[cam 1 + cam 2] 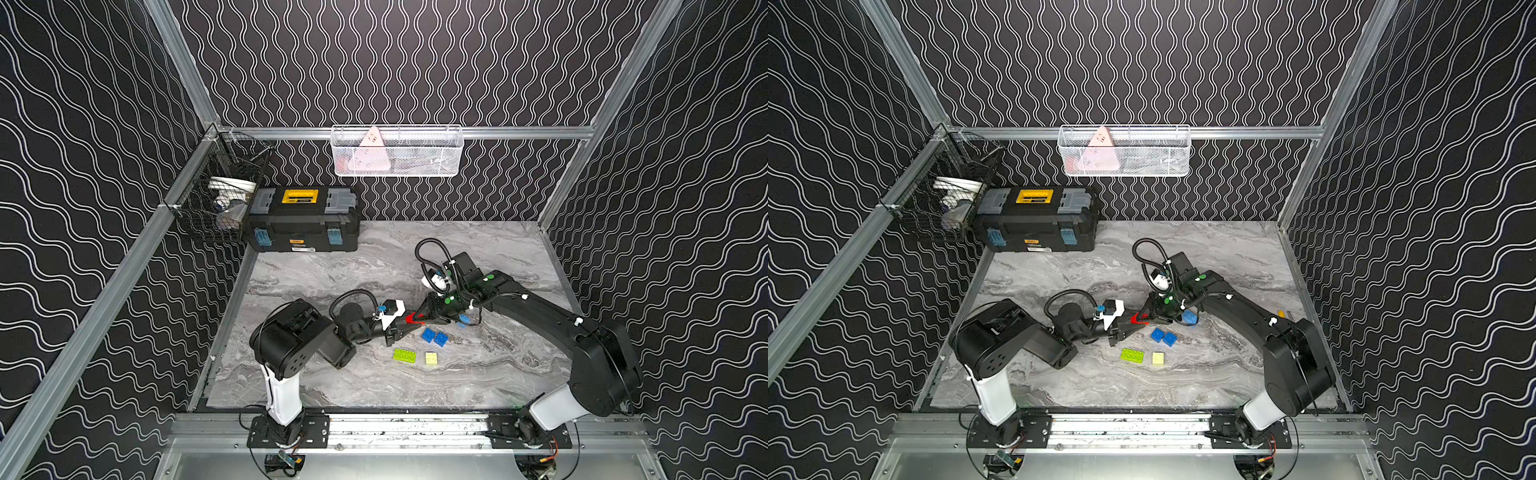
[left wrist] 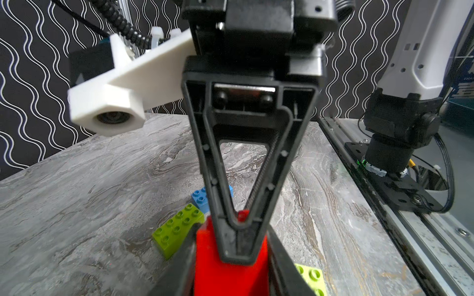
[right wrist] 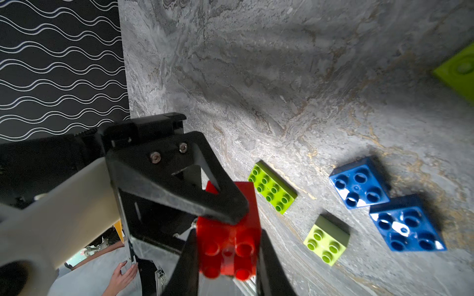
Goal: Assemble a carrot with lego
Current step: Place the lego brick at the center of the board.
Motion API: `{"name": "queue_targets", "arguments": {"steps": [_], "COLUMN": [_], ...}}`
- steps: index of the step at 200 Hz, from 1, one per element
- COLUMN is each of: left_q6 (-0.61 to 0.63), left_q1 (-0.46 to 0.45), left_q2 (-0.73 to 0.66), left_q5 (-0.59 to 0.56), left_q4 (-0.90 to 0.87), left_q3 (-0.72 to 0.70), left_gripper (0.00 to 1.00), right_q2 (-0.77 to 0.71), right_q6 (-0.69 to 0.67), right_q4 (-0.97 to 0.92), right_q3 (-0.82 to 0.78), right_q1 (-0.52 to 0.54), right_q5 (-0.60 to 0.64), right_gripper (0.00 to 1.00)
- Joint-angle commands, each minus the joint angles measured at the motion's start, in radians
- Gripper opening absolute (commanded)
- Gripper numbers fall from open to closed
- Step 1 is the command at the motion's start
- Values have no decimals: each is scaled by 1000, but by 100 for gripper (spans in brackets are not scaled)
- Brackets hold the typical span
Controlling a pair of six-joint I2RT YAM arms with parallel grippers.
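Note:
Above the table's middle, a red brick (image 1: 413, 319) (image 3: 230, 243) sits between both grippers. My right gripper (image 1: 419, 316) (image 3: 228, 238) is shut on its sides. My left gripper (image 1: 409, 325) (image 2: 233, 228) comes from the opposite side, and its fingers lie against the same brick (image 2: 230, 276). Loose lego on the table: two dark blue bricks (image 1: 428, 335) (image 1: 441, 339), a long lime green brick (image 1: 404, 356) and a pale yellow brick (image 1: 431, 358). A light blue brick (image 1: 464, 320) lies under the right arm. A second lime green brick (image 2: 177, 230) lies beside it. No built carrot is in view.
A black toolbox (image 1: 303, 220) with a yellow handle stands at the back left, next to a black wire basket (image 1: 216, 199) on the left wall. A white mesh basket (image 1: 397, 151) hangs on the back wall. A person's hand (image 3: 123, 274) shows beyond the table edge.

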Motion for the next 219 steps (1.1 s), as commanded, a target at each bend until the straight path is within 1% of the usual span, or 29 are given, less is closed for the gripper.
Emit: {"name": "queue_targets", "arguments": {"steps": [1,10,23,39,46,51,59,65,71,85,105,120,135,142,145,154,183,196,201,206,215,219], "left_q6": [148,244,384,418,443,455,444,422,399,339,227,159,86,75,73,73,65,62,62,62,67,69], "left_q1": [0,-1,-1,28,49,67,123,174,216,300,454,507,536,554,560,571,574,573,574,574,574,574], "left_q2": [-91,-179,-328,-430,-458,-473,-498,-531,-559,-617,-676,-669,-673,-686,-691,-694,-686,-681,-679,-677,-677,-677], "left_q5": [-68,-87,-126,-273,-355,-390,-387,-369,-381,-458,-553,-659,-721,-712,-708,-708,-684,-660,-655,-652,-644,-637], "left_q4": [-93,-236,-492,-699,-857,-1024,-1214,-1310,-1424,-1653,-1932,-2116,-2213,-2222,-2223,-2225,-2209,-2208,-2207,-2206,-2208,-2210], "left_q3": [-19,-27,-25,-15,29,76,131,156,187,266,386,485,545,552,554,563,565,564,563,561,558,558], "left_gripper": [99,99,99,99,99,99,99,99,99,99,99,99,99,99,99,99,99,99,99,99,99,99], "right_q2": [-14,-11,20,87,119,141,175,200,224,283,351,411,458,462,489,512,564,571,569,563,532,510], "right_q6": [71,75,64,52,52,54,58,62,64,62,68,71,75,77,78,80,68,66,64,60,47,41], "right_q4": [-25,-55,-113,-192,-210,-217,-227,-238,-257,-283,-284,-298,-280,-261,-255,-245,-244,-243,-242,-237,-217,-198], "right_q3": [29,45,78,136,157,172,197,216,241,294,350,396,419,419,420,426,445,443,442,439,432,423], "right_q1": [-5,-7,-8,1,17,30,51,69,87,125,174,199,212,216,216,220,226,226,226,226,228,228], "right_q5": [154,240,360,459,490,507,533,560,593,635,664,685,677,659,651,647,641,636,637,636,629,624], "right_gripper": [16,16,16,16,16,16,17,17,17,18,20,21,22,22,22,22,25,28,30,35,48,56]}}
